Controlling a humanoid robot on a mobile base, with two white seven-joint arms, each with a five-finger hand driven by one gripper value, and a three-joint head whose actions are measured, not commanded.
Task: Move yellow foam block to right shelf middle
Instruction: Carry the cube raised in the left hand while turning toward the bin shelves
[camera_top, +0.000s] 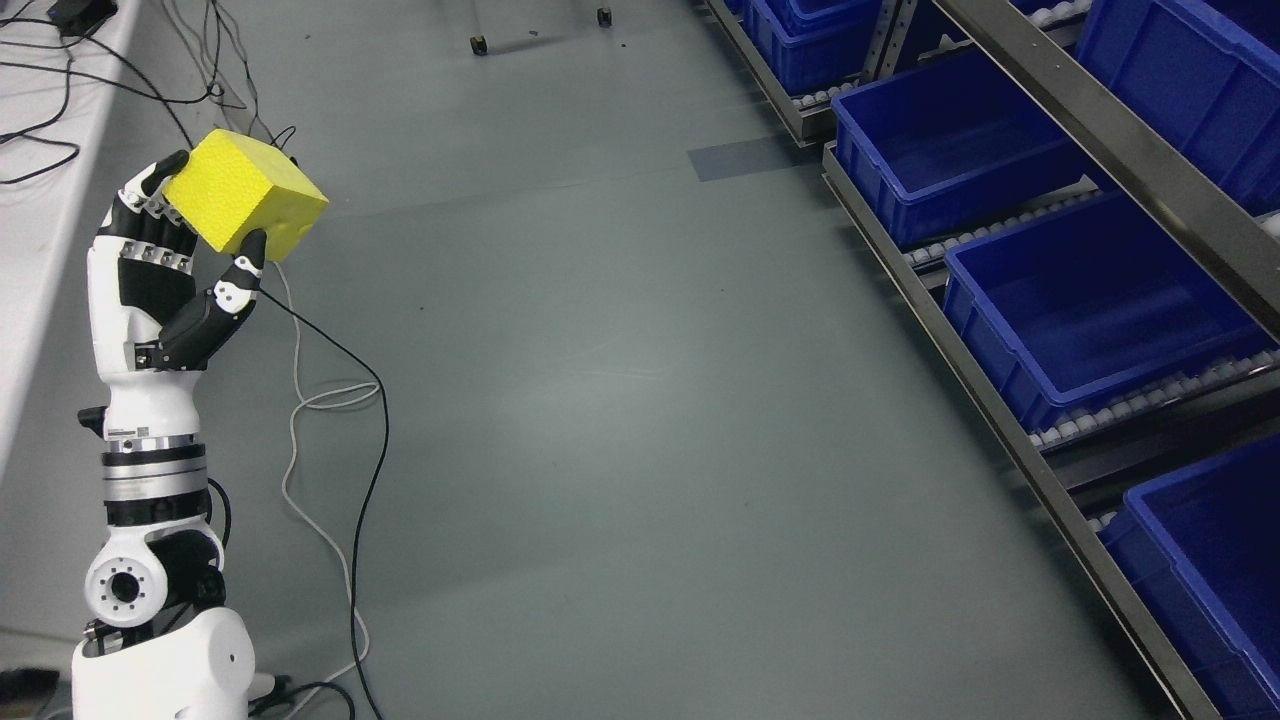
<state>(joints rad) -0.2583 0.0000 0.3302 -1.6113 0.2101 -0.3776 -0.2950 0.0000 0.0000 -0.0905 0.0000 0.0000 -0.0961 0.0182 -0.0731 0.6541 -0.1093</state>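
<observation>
The left hand (175, 265) is up high at the left side, and its fingers are wrapped tight around the yellow foam block (245, 205); the block is in the air, far from the shelf (1010, 420) on the right; this looks like the carrying step; next the block has to cross the floor (620, 400) to the middle blue bin (1090, 310).

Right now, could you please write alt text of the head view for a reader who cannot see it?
The robot's left hand holds a yellow foam block up above a grey floor, at the picture's left. Empty blue bins sit on a metal roller shelf along the right side. Cables trail over the floor beside the arm.
</observation>
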